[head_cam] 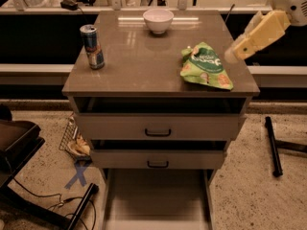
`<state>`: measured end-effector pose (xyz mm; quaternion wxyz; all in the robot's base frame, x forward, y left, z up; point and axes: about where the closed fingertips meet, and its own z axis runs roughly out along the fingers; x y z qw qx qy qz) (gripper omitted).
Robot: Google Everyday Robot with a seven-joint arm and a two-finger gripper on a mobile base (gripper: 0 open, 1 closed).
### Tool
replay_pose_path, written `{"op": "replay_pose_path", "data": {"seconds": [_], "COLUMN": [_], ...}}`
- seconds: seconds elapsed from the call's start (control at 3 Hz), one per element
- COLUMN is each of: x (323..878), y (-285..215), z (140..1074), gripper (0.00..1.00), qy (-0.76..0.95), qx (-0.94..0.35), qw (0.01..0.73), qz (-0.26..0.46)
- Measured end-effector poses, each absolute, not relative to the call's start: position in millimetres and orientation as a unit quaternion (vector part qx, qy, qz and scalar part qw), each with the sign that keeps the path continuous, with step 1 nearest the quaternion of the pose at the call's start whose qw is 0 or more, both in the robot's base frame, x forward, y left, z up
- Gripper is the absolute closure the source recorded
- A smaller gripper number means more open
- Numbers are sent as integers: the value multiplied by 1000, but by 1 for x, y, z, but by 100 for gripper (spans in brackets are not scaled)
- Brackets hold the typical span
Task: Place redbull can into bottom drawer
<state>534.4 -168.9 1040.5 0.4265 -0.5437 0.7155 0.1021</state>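
Observation:
The redbull can (pixel 92 47) stands upright on the left side of the cabinet top (pixel 144 56), blue and silver with a silver top. The bottom drawer (pixel 158 198) is pulled out at floor level, and its pale flat floor is bare. My cream arm (pixel 261 32) reaches in from the upper right and slants down toward the cabinet's right edge. The gripper end (pixel 231 55) hovers just right of the green snack bag (pixel 205 67), far from the can and holding nothing that I can see.
A white bowl (pixel 158 19) sits at the back centre of the top. Two drawers with black handles (pixel 158 132) are partly open above the bottom drawer. A black chair base (pixel 19 147) and cables lie on the left, a wire basket (pixel 74 140) beside the cabinet, and a black bar (pixel 273 147) on the floor to the right.

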Motion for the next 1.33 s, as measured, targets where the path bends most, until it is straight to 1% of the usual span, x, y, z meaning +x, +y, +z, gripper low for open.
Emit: {"op": "replay_pose_path", "data": {"seconds": [0.33,0.67,1.0,1.33], "x": [566,569,569,575], "y": [-138,-97,-94,-80], "z": [1063,1097,1098,1097], "gripper": [0,0,0,0], "qy": [649,602,603,625], "qx": [-504,-483,-484,-504], "qw": [542,594,592,568], "qz": [176,229,227,179]}}
